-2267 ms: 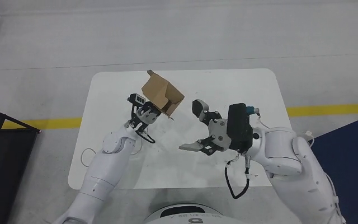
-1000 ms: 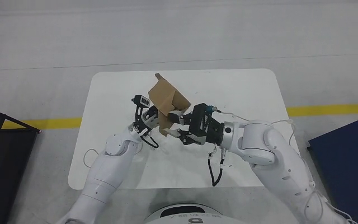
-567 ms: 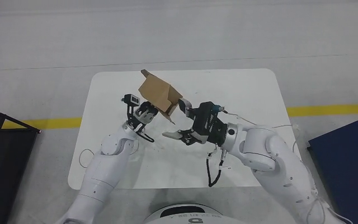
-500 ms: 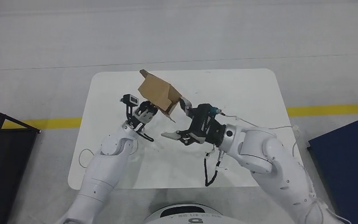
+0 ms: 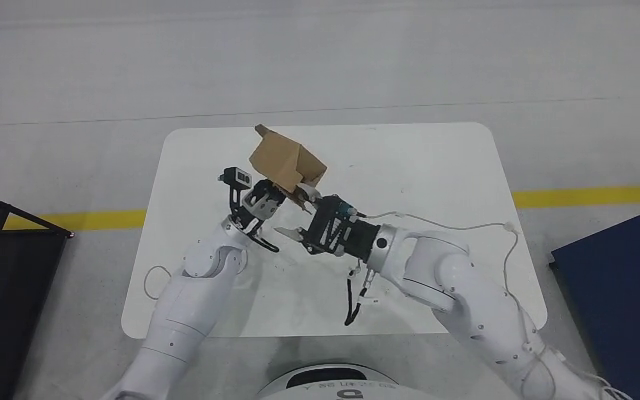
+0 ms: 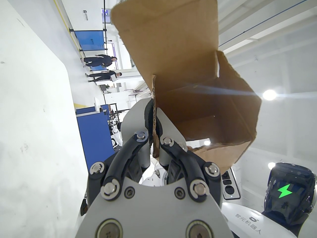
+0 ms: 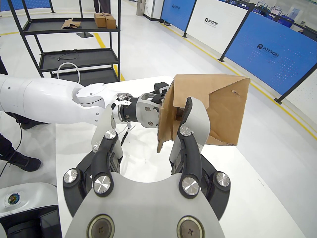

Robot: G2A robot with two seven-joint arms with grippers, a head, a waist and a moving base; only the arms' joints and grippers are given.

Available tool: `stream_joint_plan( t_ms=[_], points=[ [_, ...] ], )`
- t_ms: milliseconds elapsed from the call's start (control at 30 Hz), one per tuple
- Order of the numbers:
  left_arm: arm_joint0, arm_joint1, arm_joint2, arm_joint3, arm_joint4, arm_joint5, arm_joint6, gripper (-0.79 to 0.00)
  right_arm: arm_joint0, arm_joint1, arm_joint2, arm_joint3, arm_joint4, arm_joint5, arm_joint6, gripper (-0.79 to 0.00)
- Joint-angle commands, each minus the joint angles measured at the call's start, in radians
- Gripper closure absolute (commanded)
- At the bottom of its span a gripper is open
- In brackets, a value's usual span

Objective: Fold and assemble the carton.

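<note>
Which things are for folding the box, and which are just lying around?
For the job: brown cardboard carton; left tool, shut on its wall; right tool, open at its flap.
Just around: white table; black metal shelf rack; blue and white barrier panels.

Top view down onto table (image 5: 430,170), wrist views close behind fingers (image 6: 171,131), all sharing the carton (image 5: 283,160)
</note>
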Motion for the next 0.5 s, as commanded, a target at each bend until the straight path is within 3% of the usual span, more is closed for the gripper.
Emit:
stream_joint_plan(
  t_ms=[0, 233, 467],
  points=[
    [-0.001, 0.000, 0.003, 0.001, 0.004, -0.002, -0.007, 0.000, 0.009, -0.003, -0.007, 0.006, 0.002, 0.002, 0.000, -0.502],
    [-0.007, 0.001, 0.007, 0.006, 0.048, -0.016, -0.037, 0.000, 0.031, -0.011, -0.021, 0.032, 0.032, -0.006, 0.019, -0.508],
    [-0.003, 0.008, -0.005, 0.013, 0.102, -0.037, -0.061, 0.000, 0.025, -0.011, 0.000, 0.038, 0.094, -0.031, 0.041, -0.369]
  ],
)
